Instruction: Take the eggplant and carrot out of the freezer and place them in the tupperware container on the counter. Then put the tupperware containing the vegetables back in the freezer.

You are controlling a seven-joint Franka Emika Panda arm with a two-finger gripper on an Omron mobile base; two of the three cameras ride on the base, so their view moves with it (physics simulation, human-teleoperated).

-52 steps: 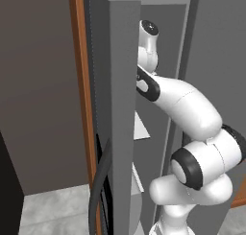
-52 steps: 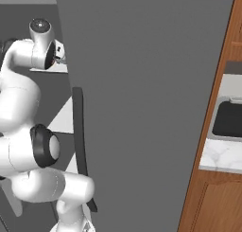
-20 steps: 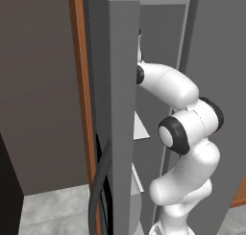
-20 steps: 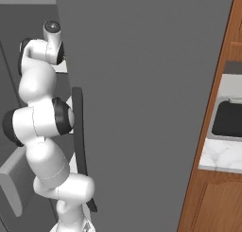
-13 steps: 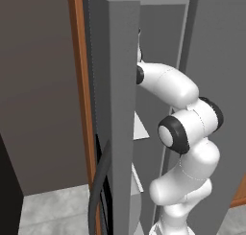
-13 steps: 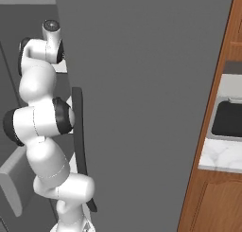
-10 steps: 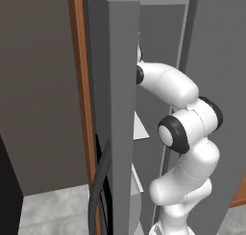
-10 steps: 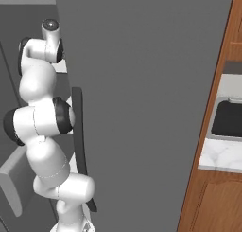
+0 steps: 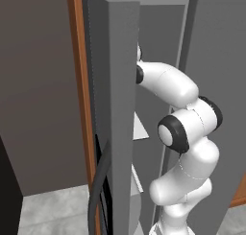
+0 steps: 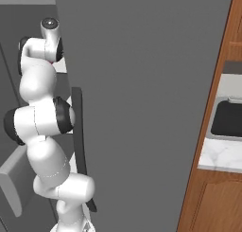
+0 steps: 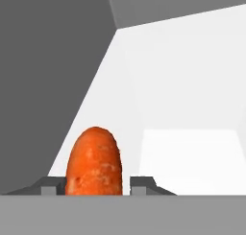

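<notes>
In the hand view the carrot (image 11: 94, 162), a stubby bright orange stick, stands between my gripper's (image 11: 98, 185) two dark fingertips (image 11: 53, 185), which sit close against its sides. It rests on a white shelf (image 11: 192, 109) inside the freezer (image 9: 120, 109), near the grey left wall. In both base views my arm reaches up and into the freezer past the edge of its open door (image 10: 142, 108). The eggplant and the tupperware container are out of view.
The freezer door's long dark curved handle (image 10: 78, 146) hangs close beside my arm. White shelf edges (image 9: 139, 131) jut out below my elbow. At far right a strip of marble counter (image 10: 220, 157) with a dark sink (image 10: 229, 117) tops brown cabinets.
Over the last second the arm has stayed in place inside the freezer. The fingers have come together from wide open onto the carrot. Before that the arm pushed deeper in.
</notes>
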